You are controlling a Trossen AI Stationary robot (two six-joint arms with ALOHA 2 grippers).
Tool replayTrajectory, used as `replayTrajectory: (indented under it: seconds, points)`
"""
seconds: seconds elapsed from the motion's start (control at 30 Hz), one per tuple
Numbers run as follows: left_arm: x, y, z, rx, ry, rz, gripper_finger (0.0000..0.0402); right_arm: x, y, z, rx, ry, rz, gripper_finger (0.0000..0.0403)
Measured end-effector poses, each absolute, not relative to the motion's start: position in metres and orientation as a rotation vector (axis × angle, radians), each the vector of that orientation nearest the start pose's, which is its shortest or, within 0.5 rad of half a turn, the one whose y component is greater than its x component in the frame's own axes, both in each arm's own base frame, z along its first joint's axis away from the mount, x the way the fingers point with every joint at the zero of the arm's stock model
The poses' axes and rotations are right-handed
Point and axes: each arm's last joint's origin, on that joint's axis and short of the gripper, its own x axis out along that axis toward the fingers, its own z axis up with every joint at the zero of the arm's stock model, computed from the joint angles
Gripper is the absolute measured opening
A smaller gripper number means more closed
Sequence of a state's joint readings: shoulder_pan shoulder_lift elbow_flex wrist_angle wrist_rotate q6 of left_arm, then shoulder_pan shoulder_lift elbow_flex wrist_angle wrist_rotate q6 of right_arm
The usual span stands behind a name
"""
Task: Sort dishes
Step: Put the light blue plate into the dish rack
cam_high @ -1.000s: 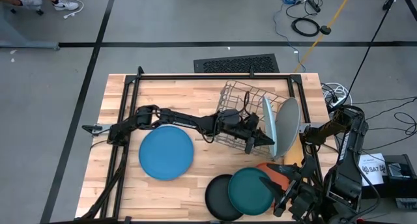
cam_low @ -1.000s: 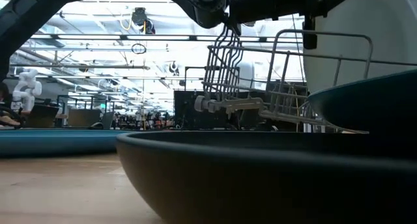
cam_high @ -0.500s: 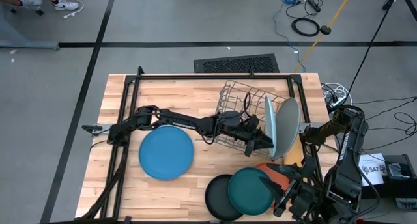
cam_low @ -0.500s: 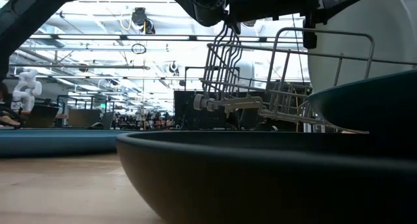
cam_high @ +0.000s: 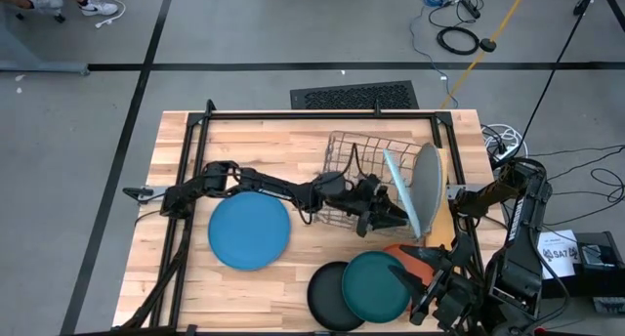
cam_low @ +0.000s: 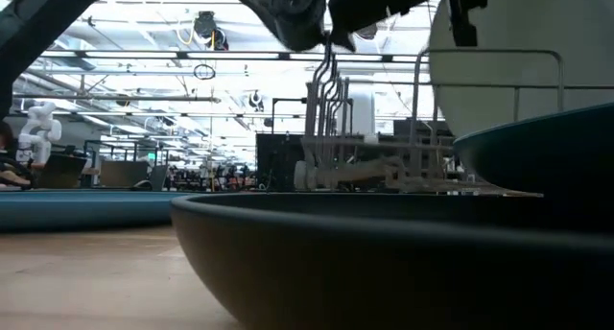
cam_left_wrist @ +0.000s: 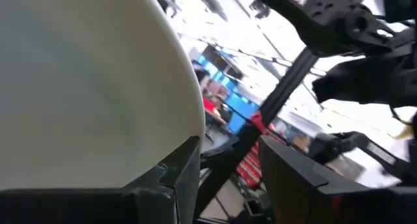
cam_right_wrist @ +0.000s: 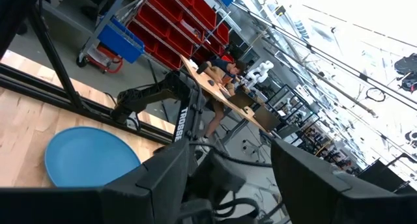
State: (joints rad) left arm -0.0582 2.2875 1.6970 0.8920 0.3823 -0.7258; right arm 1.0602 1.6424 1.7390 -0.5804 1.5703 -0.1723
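Observation:
A wire rack (cam_high: pixel 363 160) sits on the table's far right part. The pale blue plate (cam_high: pixel 400 189) and the grey plate (cam_high: pixel 430 180) stand on edge in it, leaning. My left gripper (cam_high: pixel 398 219) (cam_left_wrist: pixel 228 178) is open at the pale blue plate's near rim, with that plate (cam_left_wrist: pixel 85 87) beside one finger. The medium blue plate (cam_high: pixel 249 229) lies flat at the left. Black (cam_high: pixel 327 297), dark teal (cam_high: pixel 376 285) and orange (cam_high: pixel 418 258) plates overlap at the near edge. My right gripper (cam_right_wrist: pixel 228 178) hovers open above them. My left gripper has one finger (cam_left_wrist: pixel 176 175) right at the pale blue plate's rim (cam_left_wrist: pixel 195 129); I cannot tell whether it touches. The space between the two fingers holds nothing.
A black metal frame (cam_high: pixel 293 114) runs along the table's far and left sides. The right arm's base (cam_high: pixel 518 238) stands at the right edge. Bare wood (cam_high: pixel 293 268) lies between the medium blue plate and the black plate.
The wire rack, tipped up before, has come down level on the table, and the two plates in it lean more toward the far left. My left gripper has tipped upward and shifted slightly toward the near edge.

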Motion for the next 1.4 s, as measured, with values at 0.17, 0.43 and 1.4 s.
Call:
replayTrajectory:
  seconds: [0.17, 0.43, 1.4]
  points:
    - [0.508, -0.042, 0.230, -0.714, -0.217, -0.512, 0.0155, 0.190, 0.280, 0.419, -0.637, 0.166, -0.492, 0.0210]
    - [0.491, -0.034, 0.224, -0.826, -0.375, -0.525, 0.0155, 0.190, 0.280, 0.419, -0.636, 0.166, -0.492, 0.0210]
    - [0.483, -0.026, 0.236, -0.832, -0.424, -0.663, 0.0271, 0.190, 0.280, 0.419, -0.634, 0.166, -0.491, 0.0210]
